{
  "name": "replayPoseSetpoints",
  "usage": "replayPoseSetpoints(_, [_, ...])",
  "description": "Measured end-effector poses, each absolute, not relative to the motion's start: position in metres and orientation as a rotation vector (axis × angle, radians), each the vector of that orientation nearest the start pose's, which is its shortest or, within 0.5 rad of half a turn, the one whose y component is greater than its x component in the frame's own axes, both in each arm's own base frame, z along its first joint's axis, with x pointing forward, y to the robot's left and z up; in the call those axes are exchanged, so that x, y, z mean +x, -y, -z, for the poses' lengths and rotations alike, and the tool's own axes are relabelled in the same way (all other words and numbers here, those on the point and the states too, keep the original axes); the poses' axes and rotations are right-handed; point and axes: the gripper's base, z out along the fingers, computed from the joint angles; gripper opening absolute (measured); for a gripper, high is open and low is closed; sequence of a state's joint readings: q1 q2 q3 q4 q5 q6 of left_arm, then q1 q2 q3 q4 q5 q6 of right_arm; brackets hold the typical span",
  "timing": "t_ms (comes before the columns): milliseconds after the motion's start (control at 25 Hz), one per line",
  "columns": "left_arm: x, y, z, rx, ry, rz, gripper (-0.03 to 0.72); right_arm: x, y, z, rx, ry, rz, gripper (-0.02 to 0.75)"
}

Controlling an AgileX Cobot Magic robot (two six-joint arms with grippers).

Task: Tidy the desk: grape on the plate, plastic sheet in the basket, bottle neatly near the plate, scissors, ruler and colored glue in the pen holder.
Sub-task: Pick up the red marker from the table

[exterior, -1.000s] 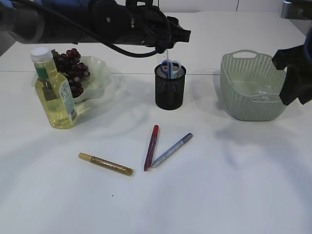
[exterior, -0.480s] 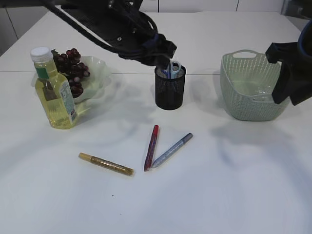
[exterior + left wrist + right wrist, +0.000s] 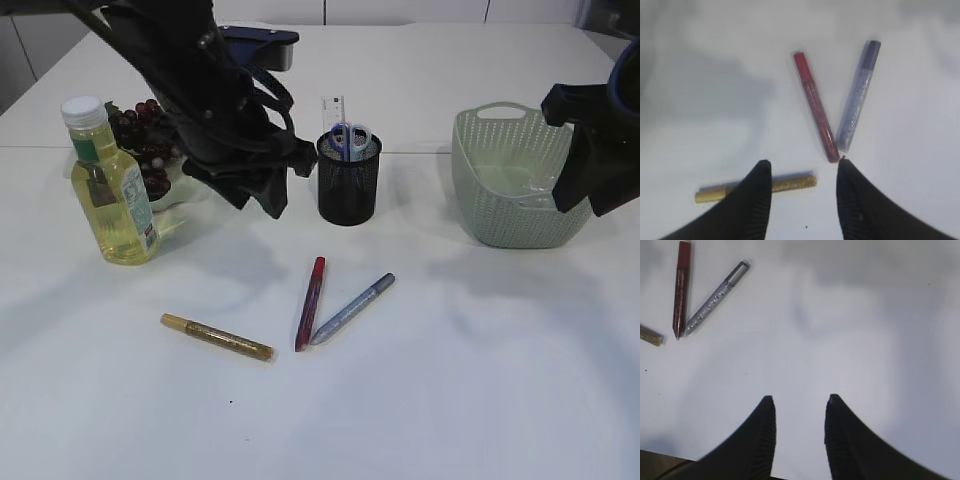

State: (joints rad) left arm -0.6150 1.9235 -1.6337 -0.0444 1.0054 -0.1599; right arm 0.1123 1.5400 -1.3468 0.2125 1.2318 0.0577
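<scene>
Three colored glue pens lie on the table: gold [image 3: 218, 337], red [image 3: 311, 302] and silver [image 3: 352, 308]. In the left wrist view the gold pen [image 3: 790, 183], red pen [image 3: 816, 106] and silver pen [image 3: 858, 97] lie just ahead of my open, empty left gripper [image 3: 802, 165]. That gripper [image 3: 268, 200] hangs left of the black mesh pen holder [image 3: 349, 185], which holds the scissors [image 3: 351, 138] and the clear ruler [image 3: 333, 110]. Grapes [image 3: 135, 125] rest on the pale plate [image 3: 172, 200], with the yellow bottle [image 3: 110, 185] beside it. My right gripper [image 3: 799, 399] is open and empty.
A green basket [image 3: 505, 215] stands at the right with the clear plastic sheet [image 3: 540, 188] inside. My right gripper [image 3: 585, 195] hovers at the basket's right edge. The left arm hides much of the plate. Bare white table lies in front of the pens.
The left arm has swung away from above the pen holder, leftward and down toward the table. The ruler now stands free in the holder. The right arm has barely shifted.
</scene>
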Motion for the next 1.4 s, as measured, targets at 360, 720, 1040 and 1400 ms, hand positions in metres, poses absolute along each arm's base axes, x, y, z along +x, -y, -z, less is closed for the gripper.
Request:
replayPoseSetpoints(360, [0.341, 0.249, -0.236, 0.59, -2.909, 0.178, 0.314, 0.299, -0.052, -0.315, -0.01, -2.909, -0.336, 0.281])
replayPoseSetpoints(720, [0.369, 0.275, -0.201, 0.602, -2.981, 0.141, 0.294, 0.3, -0.052, -0.314, -0.038, -2.912, -0.332, 0.281])
replayPoseSetpoints(1040, [0.394, 0.294, -0.162, 0.515, -3.005, 0.142, 0.294, 0.3, -0.052, -0.314, -0.065, -2.909, -0.329, 0.281])
replayPoseSetpoints(1400, [0.398, 0.3, -0.139, 0.483, -3.048, 0.165, 0.29, 0.3, -0.052, -0.314, -0.071, -2.909, -0.328, 0.281])
